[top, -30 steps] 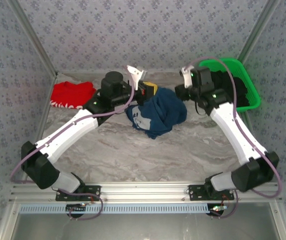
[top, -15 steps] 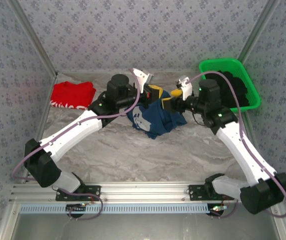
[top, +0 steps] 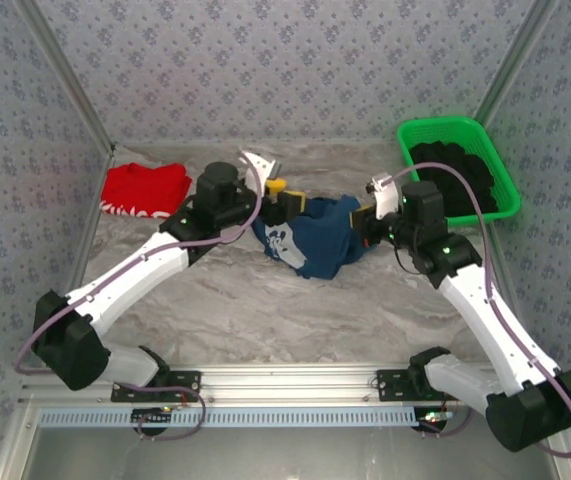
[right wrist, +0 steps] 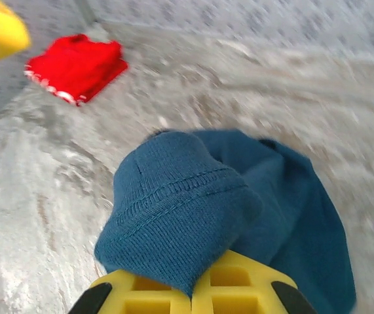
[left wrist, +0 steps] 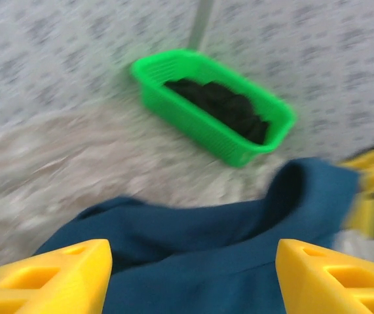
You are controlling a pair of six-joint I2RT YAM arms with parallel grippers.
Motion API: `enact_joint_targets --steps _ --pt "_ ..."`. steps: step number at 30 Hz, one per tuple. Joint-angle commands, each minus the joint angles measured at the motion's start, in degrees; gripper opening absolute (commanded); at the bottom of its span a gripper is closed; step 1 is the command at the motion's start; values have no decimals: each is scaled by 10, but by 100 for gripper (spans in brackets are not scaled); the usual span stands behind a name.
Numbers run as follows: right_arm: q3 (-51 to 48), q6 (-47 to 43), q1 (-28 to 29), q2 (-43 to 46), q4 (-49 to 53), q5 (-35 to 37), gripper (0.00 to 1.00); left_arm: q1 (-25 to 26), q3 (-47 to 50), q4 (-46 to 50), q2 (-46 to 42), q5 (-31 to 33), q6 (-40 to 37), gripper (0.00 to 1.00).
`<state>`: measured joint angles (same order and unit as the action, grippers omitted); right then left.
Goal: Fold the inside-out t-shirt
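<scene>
The marble bench [top: 265, 310] carries everything, and the inside-out t-shirt [top: 315, 235] lies bunched in a dark blue heap at its middle, between the two arms. A green basket [top: 443, 124] stands at the far right corner with black clothing [top: 460, 175] piled inside it, well apart from the shirt. A red folded garment [top: 145, 188] lies at the far left of the bench. The left fingers [left wrist: 49, 275] stand wide apart just over the shirt's left edge, with blue cloth showing below the gap and nothing pinched between them. The right fingers [right wrist: 239, 288] are closed together on the shirt's right side, and a rounded fold of its ribbed, stitched hem bulges out from between them.
</scene>
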<state>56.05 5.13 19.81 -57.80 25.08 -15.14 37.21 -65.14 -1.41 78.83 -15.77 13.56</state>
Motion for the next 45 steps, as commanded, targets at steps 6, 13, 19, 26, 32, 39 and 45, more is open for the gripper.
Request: enact_joint_targets --steps 6,13,19,26,32,39,45 --pt "-150 195 -5 36 111 115 0 -1 -28 85 180 37 -48 68" --pt "-185 227 -5 33 112 139 0 15 -132 158 311 93 -84 69" --pt "-191 222 -6 14 96 136 0 22 -157 149 313 71 -94 71" --pt "-183 206 -8 -6 66 125 0 24 -214 157 360 -6 -65 69" --pt "-181 201 -13 -3 61 121 0 28 -258 188 396 -17 -35 65" --pt "-184 200 -16 -3 54 115 0 30 -286 186 427 -33 -5 55" --pt "-179 195 -15 1 53 119 0 29 -309 170 444 -40 9 24"
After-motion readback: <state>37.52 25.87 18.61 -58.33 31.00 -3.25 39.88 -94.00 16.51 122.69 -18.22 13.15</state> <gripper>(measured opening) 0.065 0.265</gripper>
